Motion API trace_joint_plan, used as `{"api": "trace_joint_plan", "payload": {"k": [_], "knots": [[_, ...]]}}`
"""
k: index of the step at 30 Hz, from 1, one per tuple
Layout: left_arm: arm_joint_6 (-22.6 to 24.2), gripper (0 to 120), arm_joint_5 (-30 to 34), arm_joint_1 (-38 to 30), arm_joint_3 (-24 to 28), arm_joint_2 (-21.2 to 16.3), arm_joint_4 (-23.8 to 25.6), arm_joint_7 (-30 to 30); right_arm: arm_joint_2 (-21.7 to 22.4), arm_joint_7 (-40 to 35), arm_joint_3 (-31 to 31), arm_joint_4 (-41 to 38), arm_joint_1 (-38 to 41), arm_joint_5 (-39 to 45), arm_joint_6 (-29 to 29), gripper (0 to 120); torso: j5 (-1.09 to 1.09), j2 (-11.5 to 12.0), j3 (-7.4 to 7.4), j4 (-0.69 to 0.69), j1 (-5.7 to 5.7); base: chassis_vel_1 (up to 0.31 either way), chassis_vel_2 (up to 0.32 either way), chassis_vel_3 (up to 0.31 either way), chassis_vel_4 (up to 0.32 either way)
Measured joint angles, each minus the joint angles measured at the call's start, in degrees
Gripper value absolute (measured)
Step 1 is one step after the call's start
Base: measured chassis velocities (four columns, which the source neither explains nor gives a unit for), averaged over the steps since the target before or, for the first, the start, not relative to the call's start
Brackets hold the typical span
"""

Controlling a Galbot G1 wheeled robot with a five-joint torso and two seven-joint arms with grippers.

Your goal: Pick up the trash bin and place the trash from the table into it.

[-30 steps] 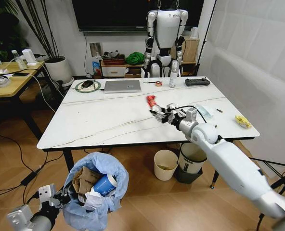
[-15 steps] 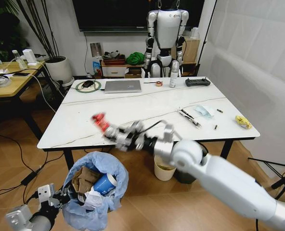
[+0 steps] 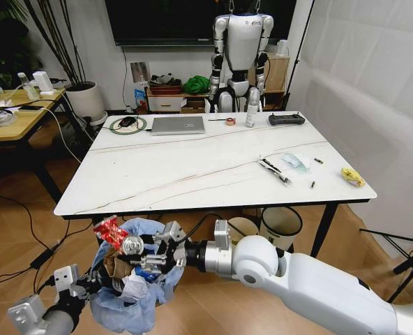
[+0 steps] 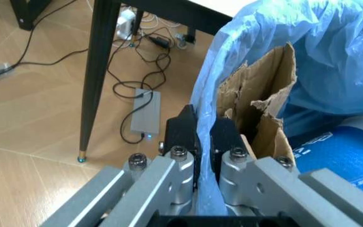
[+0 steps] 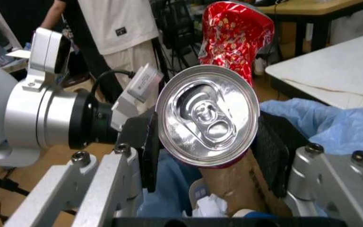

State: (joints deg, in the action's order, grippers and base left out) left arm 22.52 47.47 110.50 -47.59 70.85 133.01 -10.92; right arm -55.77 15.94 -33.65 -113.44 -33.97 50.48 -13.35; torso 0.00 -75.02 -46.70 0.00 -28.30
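Swung off the tabletop (image 3: 158, 174) since a second ago: right end effector (image 3: 138, 246), then over the white surface with the red can, now past the near edge and directly above the trash bin (image 3: 138, 279). Clamped across a crushed red can (image 5: 214, 118), silver lid and pull-tab facing the right wrist camera, crumpled red body sticking up beyond the fingers. Left end effector (image 4: 202, 137) unmoved low at the bin's left side, pressed together on a fold of the light-blue bag at the rim, not lifting the bin as far as can be judged.

Already inside the bin: torn brown cardboard box (image 4: 257, 104), blue paper cup (image 4: 345, 151), some white tissue (image 3: 133, 286). Left on the tabletop near the far right: light-blue mask (image 3: 297, 162), yellow scrap (image 3: 352, 176), a few small dark bits beside the mask.

Handling, as a judgement: can light, thin-walled, already dented, so tolerant of a firm squeeze; smooth metal, likely to slip if gripped loosely. Bag soft and slippery, a poor handle; liable to slide or tear under load. Mask limp and flat, best pinched at an edge or strap.

Hard to make out: bin's own wall under the puffed bag, bin's bottom, the small dark items' identity.
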Motion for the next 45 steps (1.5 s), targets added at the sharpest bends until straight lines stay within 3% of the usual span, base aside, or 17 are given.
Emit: {"api": "trace_joint_plan", "payload": {"k": [14,19,24,29,33,40,45], "knots": [[0.12,0,0.29,-0.21,0.01,-0.01,0.03,-0.14,0.22,-0.55,-1.23,0.21,-2.32,-3.60,0.43,43,0.00,0.01,0.00,0.00,-0.01,0.000,0.000,0.000,0.000],[0.20,0,0.37,-0.30,0.04,-0.05,0.04,-0.24,0.36,-0.72,-0.71,0.19,-2.26,-3.99,0.62,57,0.00,0.01,0.00,0.00,-0.01,0.000,0.000,0.000,0.000],[0.25,0,0.40,-0.47,0.16,-0.06,0.02,-0.28,0.56,-0.80,-0.27,0.12,-2.19,-4.15,0.86,80,0.00,0.01,0.00,0.00,-0.01,0.000,0.000,0.000,0.000],[0.25,0,0.41,-0.54,0.30,-0.08,-0.15,-0.29,0.54,-1.01,0.03,-0.09,-2.18,-4.16,0.92,97,0.00,0.01,0.00,0.00,-0.01,0.000,0.000,0.000,0.000],[0.26,0,0.40,-0.53,0.40,-0.13,-0.28,-0.29,0.47,-1.36,1.20,-0.64,-2.06,-3.94,0.92,100,0.00,0.01,0.00,0.00,-0.01,0.000,0.000,0.000,0.000],[0.22,0,0.24,-0.41,0.94,-0.31,-0.59,-0.20,0.05,-2.83,8.03,-0.80,-2.18,-2.69,0.71,100,0.00,0.01,0.00,0.01,-0.01,0.000,0.000,0.000,0.000],[-0.02,0,-0.14,-0.55,1.59,-0.70,-1.02,0.13,0.00,-5.88,17.20,0.39,-3.98,-1.29,-0.53,100,0.01,0.01,0.00,0.01,-0.01,0.000,0.000,0.000,0.000]]}}
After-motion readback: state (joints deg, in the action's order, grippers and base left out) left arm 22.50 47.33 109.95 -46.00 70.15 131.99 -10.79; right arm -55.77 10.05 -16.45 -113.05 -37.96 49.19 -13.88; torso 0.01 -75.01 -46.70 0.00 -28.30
